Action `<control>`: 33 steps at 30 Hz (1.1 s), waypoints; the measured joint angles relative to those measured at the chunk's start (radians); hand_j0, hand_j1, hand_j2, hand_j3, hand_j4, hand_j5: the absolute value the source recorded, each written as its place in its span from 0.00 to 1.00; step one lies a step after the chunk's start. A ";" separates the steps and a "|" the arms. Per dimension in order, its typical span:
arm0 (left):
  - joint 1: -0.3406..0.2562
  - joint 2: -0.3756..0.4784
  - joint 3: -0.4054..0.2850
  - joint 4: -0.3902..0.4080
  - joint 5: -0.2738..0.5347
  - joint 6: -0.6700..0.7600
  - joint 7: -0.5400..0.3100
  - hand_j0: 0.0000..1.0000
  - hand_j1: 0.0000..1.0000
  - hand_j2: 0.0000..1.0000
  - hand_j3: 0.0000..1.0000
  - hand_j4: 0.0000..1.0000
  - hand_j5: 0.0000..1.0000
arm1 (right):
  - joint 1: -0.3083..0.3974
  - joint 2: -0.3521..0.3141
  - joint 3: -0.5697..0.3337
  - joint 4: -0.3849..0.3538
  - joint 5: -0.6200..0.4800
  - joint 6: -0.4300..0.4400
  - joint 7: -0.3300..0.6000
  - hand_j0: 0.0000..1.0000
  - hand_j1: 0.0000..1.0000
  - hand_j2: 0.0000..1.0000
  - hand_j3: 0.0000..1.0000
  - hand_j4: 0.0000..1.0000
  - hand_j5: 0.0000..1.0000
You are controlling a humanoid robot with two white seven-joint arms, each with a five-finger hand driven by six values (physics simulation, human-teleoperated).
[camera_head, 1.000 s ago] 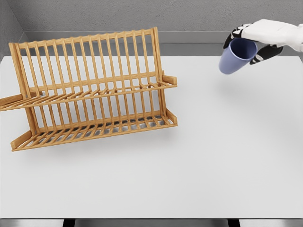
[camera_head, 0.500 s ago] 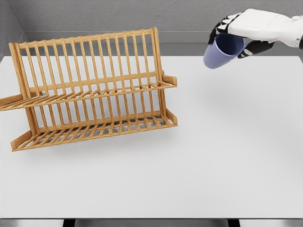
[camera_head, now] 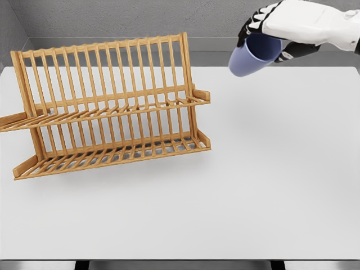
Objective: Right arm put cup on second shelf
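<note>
Right hand gripping blue cup — tilted, airborne, right of wooden rack.

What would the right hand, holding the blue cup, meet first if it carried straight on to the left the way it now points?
Probably the top right post of the wooden rack. The right hand and cup sit slightly higher, and depth is unclear, so they might pass above or behind it.
</note>
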 measured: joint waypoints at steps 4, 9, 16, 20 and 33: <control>0.000 0.000 0.000 0.000 0.000 0.000 0.000 1.00 1.00 1.00 1.00 1.00 1.00 | 0.002 0.002 -0.008 -0.028 0.000 0.000 0.000 0.64 0.64 0.64 0.64 0.64 0.64; 0.000 0.000 0.000 0.000 0.000 0.000 0.000 1.00 1.00 1.00 1.00 1.00 1.00 | 0.005 0.003 -0.012 -0.083 -0.002 -0.001 0.000 0.64 0.64 0.64 0.64 0.64 0.64; 0.000 0.000 0.000 0.000 0.000 0.000 0.000 1.00 1.00 1.00 1.00 1.00 1.00 | 0.000 0.022 -0.012 -0.105 -0.002 -0.003 0.000 0.64 0.64 0.64 0.64 0.64 0.64; 0.000 0.000 0.000 0.000 0.000 0.000 0.000 1.00 1.00 1.00 1.00 1.00 1.00 | -0.008 0.043 -0.013 -0.107 -0.003 -0.019 0.000 0.64 0.64 0.64 0.64 0.64 0.64; 0.000 0.000 0.000 0.000 0.000 0.000 0.000 1.00 1.00 1.00 1.00 1.00 1.00 | -0.018 0.125 -0.003 -0.108 -0.005 -0.080 0.000 0.65 0.65 0.65 0.65 0.65 0.65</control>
